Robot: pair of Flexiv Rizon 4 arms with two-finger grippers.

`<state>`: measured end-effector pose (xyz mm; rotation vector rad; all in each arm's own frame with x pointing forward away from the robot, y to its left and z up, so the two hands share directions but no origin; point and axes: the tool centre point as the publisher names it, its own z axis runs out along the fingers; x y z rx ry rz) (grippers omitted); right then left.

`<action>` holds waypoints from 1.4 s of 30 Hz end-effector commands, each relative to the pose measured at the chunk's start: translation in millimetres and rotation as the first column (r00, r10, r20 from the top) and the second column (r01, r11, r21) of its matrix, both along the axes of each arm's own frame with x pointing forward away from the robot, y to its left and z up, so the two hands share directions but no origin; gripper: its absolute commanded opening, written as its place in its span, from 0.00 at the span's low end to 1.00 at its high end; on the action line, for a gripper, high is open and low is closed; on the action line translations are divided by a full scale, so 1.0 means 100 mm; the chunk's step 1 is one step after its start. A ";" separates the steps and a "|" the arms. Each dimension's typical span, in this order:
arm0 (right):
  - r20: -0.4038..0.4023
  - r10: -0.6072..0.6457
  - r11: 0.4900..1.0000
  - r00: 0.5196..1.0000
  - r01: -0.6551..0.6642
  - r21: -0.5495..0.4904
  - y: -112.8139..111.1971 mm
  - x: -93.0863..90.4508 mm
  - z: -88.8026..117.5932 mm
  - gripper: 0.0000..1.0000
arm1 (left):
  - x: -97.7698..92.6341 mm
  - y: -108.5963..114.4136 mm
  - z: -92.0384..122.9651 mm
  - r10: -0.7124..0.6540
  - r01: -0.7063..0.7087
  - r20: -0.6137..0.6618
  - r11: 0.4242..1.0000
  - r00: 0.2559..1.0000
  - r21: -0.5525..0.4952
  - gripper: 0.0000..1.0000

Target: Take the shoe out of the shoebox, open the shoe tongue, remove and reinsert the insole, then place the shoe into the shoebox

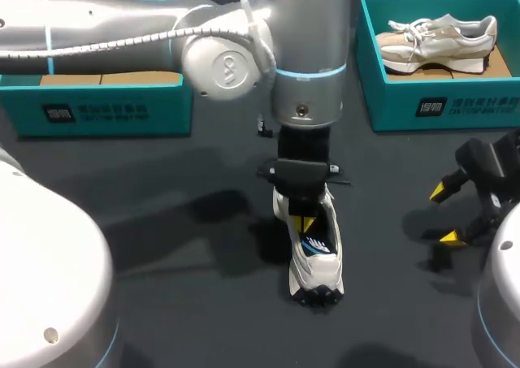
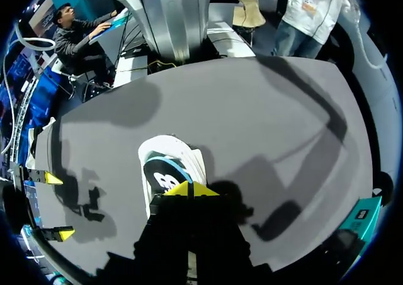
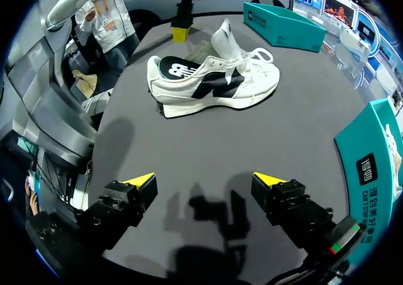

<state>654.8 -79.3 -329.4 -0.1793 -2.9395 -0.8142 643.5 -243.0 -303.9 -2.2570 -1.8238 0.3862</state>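
Observation:
A white shoe [image 1: 318, 266] with black side marks [image 3: 214, 83] stands on the dark table, heel toward me, its tongue [image 3: 227, 38] raised. A black insole [image 2: 165, 178] with a white logo shows in the heel opening. My left gripper [image 1: 305, 223] points straight down over that opening, its yellow tips [image 2: 189, 189] pressed together and shut. I cannot see anything pinched between them. My right gripper [image 1: 444, 214] hovers open to the right of the shoe, apart from it [image 3: 203, 180]. A teal shoebox [image 1: 439, 104] at the back right holds a beige shoe [image 1: 439, 39].
A second teal box [image 1: 97, 108] stands at the back left, partly behind my left arm [image 1: 227, 55]. Bare dark tabletop [image 1: 203, 246] lies to the left of the shoe and between the shoe and my right gripper.

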 end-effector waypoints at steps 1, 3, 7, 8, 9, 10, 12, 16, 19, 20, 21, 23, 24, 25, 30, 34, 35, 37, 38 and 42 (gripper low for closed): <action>0.002 -0.002 1.000 1.000 0.002 -0.003 0.00 -0.02 0.01 1.00 | 0.02 -0.04 0.01 -0.049 0.045 0.026 0.990 0.998 0.136 0.00; 0.002 -0.002 1.000 1.000 0.002 -0.003 0.00 -0.02 0.01 1.00 | 0.02 -0.04 0.01 -0.049 0.045 0.026 0.990 0.998 0.136 0.00; 0.002 -0.002 1.000 1.000 0.002 -0.003 0.00 -0.02 0.01 1.00 | -0.01 -0.06 -0.10 -0.079 0.072 0.039 0.987 0.996 0.145 0.00; 0.002 -0.002 1.000 1.000 0.002 -0.003 0.00 -0.02 0.01 1.00 | -0.02 -0.06 -0.12 -0.087 0.080 0.045 0.987 0.995 0.139 0.00; 0.002 -0.002 1.000 1.000 0.002 -0.003 0.00 -0.02 0.01 1.00 | -0.02 -0.06 -0.14 -0.088 0.081 0.050 0.987 0.995 0.136 0.00; 0.002 -0.002 1.000 1.000 0.002 -0.003 0.00 -0.02 0.01 1.00 | -0.02 -0.07 -0.16 -0.088 0.080 0.052 0.988 0.995 0.133 0.00; 0.002 -0.002 1.000 1.000 0.002 -0.003 0.00 -0.02 0.01 1.00 | -0.03 -0.10 -0.21 -0.093 0.084 0.063 0.988 0.994 0.130 0.00; 0.002 -0.002 1.000 1.000 0.002 -0.003 0.00 -0.02 0.01 1.00 | -0.06 -0.15 -0.31 -0.107 0.096 0.073 0.986 0.992 0.138 0.00; 0.002 -0.002 1.000 1.000 0.002 -0.003 0.00 -0.02 0.01 1.00 | -0.08 -0.14 -0.33 -0.112 0.102 0.064 0.985 0.992 0.135 0.00; 0.002 -0.002 1.000 1.000 0.002 -0.003 0.00 -0.02 0.01 1.00 | -0.09 -0.13 -0.34 -0.112 0.103 0.062 0.986 0.992 0.134 0.00; 0.002 -0.002 1.000 1.000 0.002 -0.003 0.00 -0.02 0.01 1.00 | -0.09 -0.13 -0.34 -0.112 0.103 0.061 0.986 0.992 0.134 0.00; 0.002 -0.002 1.000 1.000 0.002 -0.003 0.00 -0.02 0.01 1.00 | -0.10 -0.12 -0.34 -0.112 0.103 0.060 0.986 0.992 0.132 0.00; 0.002 -0.002 1.000 1.000 0.002 -0.003 0.00 -0.02 0.01 1.00 | -0.10 -0.11 -0.33 -0.111 0.103 0.061 0.986 0.992 0.130 0.00; 0.002 -0.005 1.000 1.000 0.005 -0.005 0.00 -0.02 0.01 1.00 | -0.10 -0.11 -0.32 -0.110 0.102 0.063 0.987 0.992 0.126 0.00; 0.006 -0.016 1.000 1.000 0.016 -0.016 -0.06 0.00 0.05 1.00 | -0.13 -0.09 -0.25 -0.109 0.100 0.074 0.988 0.991 0.117 0.00; 0.012 -0.027 0.999 1.000 0.027 -0.024 -0.12 0.01 0.08 1.00 | -0.15 -0.08 -0.25 -0.118 0.108 0.080 0.986 0.990 0.127 0.00; 0.012 -0.029 0.999 0.999 0.030 -0.026 -0.13 0.01 0.08 1.00 | -0.16 -0.08 -0.27 -0.119 0.108 0.079 0.986 0.990 0.129 0.00; 0.013 -0.034 0.999 0.999 0.035 -0.027 -0.15 0.01 0.09 1.00 | -0.16 -0.07 -0.31 -0.116 0.107 0.069 0.985 0.991 0.133 0.00; 0.013 -0.037 0.999 0.999 0.038 -0.028 -0.16 0.01 0.09 1.00 | -0.17 -0.06 -0.33 -0.116 0.106 0.067 0.985 0.991 0.134 0.00; 0.011 -0.046 0.999 0.999 0.046 -0.027 -0.20 0.00 0.08 1.00 | -0.18 -0.08 -0.44 -0.108 0.099 0.058 0.986 0.992 0.137 0.00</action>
